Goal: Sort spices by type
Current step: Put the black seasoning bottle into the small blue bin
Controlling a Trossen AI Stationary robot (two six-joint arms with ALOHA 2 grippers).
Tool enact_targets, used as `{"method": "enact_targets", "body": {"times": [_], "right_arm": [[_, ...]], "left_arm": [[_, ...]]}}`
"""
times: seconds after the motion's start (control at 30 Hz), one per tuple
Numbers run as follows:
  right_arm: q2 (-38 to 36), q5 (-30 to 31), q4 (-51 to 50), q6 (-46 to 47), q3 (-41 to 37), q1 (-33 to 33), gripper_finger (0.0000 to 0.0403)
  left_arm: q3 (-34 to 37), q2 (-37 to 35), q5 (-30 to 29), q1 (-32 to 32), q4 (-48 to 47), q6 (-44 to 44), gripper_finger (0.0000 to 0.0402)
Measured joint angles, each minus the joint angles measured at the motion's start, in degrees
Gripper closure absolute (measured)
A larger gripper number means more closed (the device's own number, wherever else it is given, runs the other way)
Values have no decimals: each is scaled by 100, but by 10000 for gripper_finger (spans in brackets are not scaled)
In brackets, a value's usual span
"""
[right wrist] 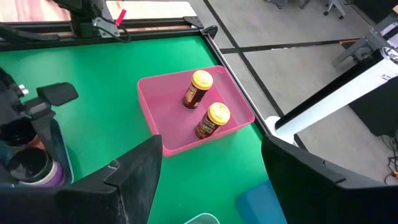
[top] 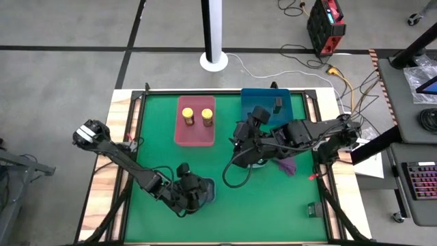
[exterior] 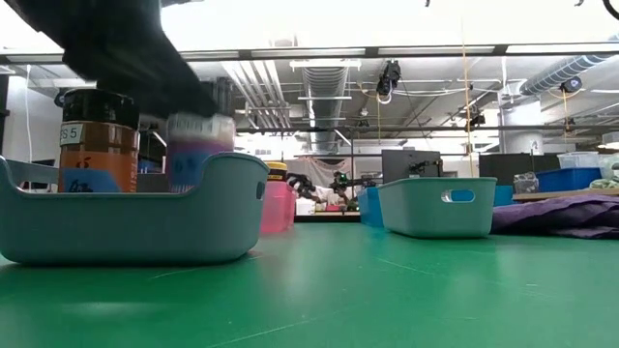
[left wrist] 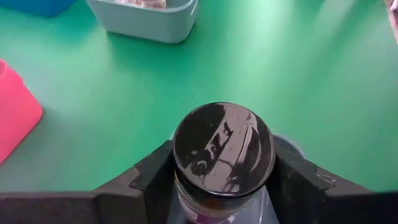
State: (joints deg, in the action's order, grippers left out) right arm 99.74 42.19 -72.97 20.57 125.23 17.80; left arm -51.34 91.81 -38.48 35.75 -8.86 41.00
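dark-lidded jar point(exterior: 97, 143) in grey tray point(exterior: 135, 227), blurred jar point(exterior: 198, 150)

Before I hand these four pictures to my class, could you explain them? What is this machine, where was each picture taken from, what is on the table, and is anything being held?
It is a robot with two dark arms at a green table. One picture looks straight down from above, one looks level across the tabletop, and two come from cameras on the arms' wrists.

On the table are a pink tray holding two yellow-lidded jars, a blue tray and grey trays.

The left gripper, at the near edge, is letting go of a round dark-lidded jar, at a grey tray where a matching jar already stands.

The right gripper, over the middle of the table, is open and empty.
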Motion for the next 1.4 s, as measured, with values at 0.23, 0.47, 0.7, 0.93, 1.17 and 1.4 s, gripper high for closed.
{"method": "enact_targets", "body": {"times": [0.23,0.47,0.7,0.93,1.17,1.4], "right_arm": [[0,0,6,5,-2,0,151],[0,0,15,3,-2,-5,143],[2,-2,11,-4,-1,-22,131],[2,-2,7,-15,-1,-22,139],[2,-11,4,-12,-2,-22,138],[2,-13,0,-12,-2,-22,120]], "left_arm": [[-178,368,-67,2,86,30,199],[-163,382,-92,0,58,224,197],[-161,369,-40,0,-3,437,197],[-154,363,-5,-2,-20,637,194],[-139,375,139,-10,-37,866,168],[-139,371,102,-9,-31,865,142]]}}
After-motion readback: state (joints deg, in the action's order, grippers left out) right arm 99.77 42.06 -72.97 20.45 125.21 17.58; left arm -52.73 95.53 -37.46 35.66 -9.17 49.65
